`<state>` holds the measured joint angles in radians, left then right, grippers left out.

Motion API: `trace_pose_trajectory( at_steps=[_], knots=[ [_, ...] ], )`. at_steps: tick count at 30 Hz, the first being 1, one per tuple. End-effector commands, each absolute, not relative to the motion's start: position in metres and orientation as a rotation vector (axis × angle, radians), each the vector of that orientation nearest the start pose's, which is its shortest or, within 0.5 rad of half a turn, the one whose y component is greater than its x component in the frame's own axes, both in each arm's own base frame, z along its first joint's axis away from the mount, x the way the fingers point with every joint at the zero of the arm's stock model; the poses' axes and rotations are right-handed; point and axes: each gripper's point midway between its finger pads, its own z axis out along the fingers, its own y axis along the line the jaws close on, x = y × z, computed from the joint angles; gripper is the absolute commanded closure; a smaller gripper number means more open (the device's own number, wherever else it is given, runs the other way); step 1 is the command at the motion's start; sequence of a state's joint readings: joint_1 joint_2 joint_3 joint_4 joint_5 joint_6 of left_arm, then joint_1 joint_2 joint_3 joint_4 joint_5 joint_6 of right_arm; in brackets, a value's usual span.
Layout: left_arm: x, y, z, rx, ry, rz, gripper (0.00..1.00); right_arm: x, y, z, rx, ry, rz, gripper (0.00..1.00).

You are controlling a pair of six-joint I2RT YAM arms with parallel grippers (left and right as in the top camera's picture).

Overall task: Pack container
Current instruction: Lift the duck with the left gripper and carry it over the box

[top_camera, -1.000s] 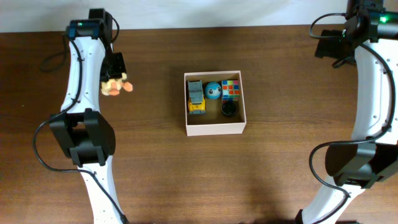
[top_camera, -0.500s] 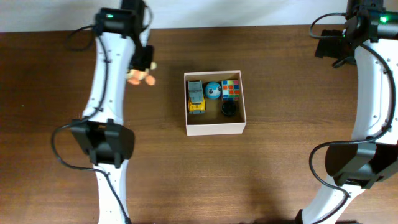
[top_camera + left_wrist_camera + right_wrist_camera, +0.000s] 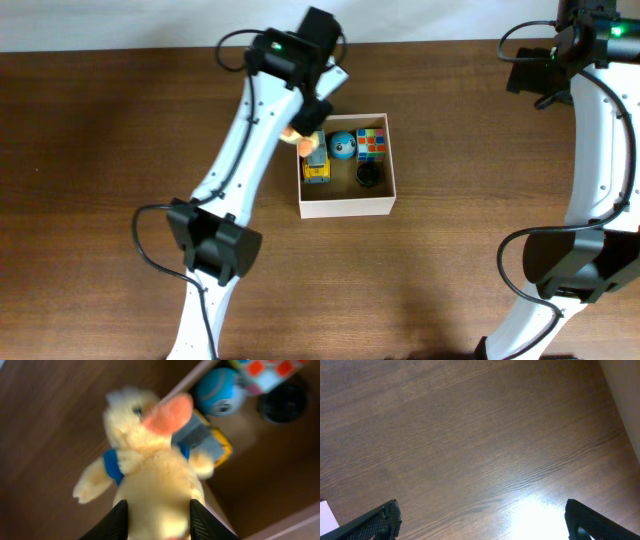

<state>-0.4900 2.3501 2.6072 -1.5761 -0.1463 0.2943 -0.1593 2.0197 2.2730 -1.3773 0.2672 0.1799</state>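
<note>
The container point(image 3: 346, 206) is a square white box, tan inside, at the table's middle. It holds a yellow toy truck point(image 3: 316, 170), a blue ball point(image 3: 343, 145), a colour cube point(image 3: 372, 143) and a black round thing point(image 3: 368, 176). My left gripper point(image 3: 158, 519) is shut on a yellow plush duck point(image 3: 155, 470) with an orange beak, above the box's far left corner; the duck peeks out under the arm in the overhead view point(image 3: 299, 139). My right gripper point(image 3: 482, 520) is open and empty over bare table at the far right.
The left arm point(image 3: 255, 130) crosses the table from the near left up to the box. The right arm point(image 3: 600, 120) stands along the right edge. A pale wall edge point(image 3: 625, 395) shows at the right of the right wrist view.
My left gripper has carried the plush duck to the right, from the far left of the table to the box's far left corner. The right arm has not moved.
</note>
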Motion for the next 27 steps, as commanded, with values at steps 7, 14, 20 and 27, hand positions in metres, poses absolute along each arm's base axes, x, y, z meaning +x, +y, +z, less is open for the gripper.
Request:
trace_pose_trajectory(
  at_steps=[7,14,20,27],
  knots=[
    [0.423,-0.255,0.190,1.297,2.532,0.173,0.87,0.448,-0.117,0.255,0.529,2.618,-0.350,0.01],
    [0.409,-0.273,0.190,1.356,2.506,0.159,0.87,0.448,-0.117,0.255,0.529,2.617,-0.350,0.01],
    [0.391,-0.297,0.188,1.406,2.512,-0.060,0.86,0.448,-0.117,0.255,0.529,2.617,-0.350,0.01],
    [0.389,-0.312,0.190,1.410,2.478,-0.158,0.85,0.448,-0.117,0.255,0.529,2.617,-0.350,0.01]
  ],
)
